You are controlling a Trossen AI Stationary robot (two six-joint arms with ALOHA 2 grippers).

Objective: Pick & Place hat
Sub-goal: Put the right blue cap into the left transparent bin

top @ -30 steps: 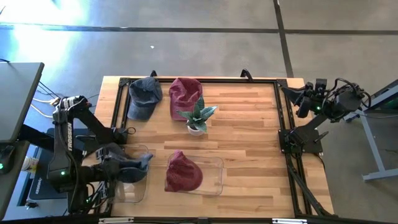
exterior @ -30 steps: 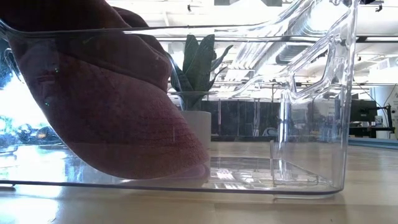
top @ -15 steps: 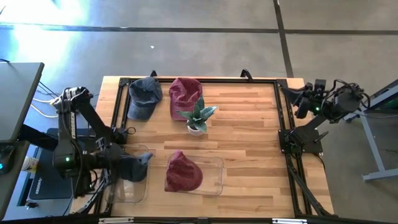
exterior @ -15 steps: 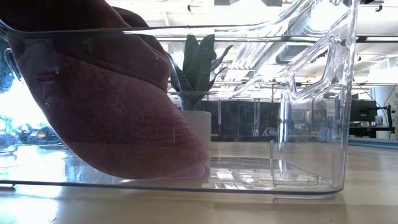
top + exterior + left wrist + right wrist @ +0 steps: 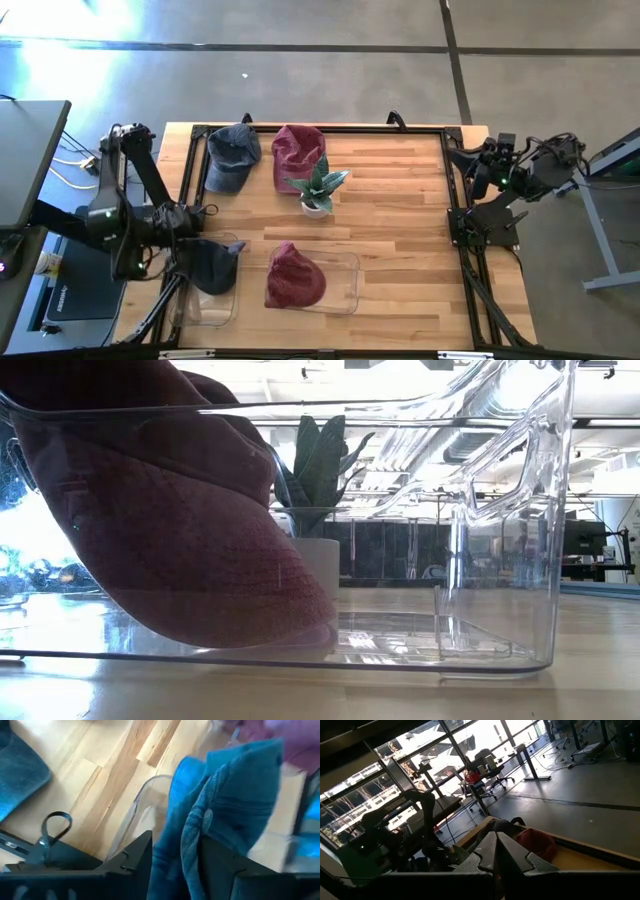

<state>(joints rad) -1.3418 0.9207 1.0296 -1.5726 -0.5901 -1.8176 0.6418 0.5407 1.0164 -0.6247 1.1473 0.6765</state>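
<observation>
Four hats in sight: one maroon hat (image 5: 295,278) sitting in a clear bin (image 5: 350,268), left claw (image 5: 190,262) hanging over a second clear bin to its left with a blue hat (image 5: 225,815) between parted fingers, grip loosening. Blue cap (image 5: 231,155) and maroon cap (image 5: 298,152) lying at the counter (image 5: 400,210) far edge, waiting. Right claw (image 5: 487,163) pinched shut, parked.

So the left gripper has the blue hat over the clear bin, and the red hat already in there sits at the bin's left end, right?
Not quite. The red hat lies at the left end of its own clear bin; the high view shows it. The blue hat hangs at the left gripper over another clear bin, to the left of that one.
</observation>
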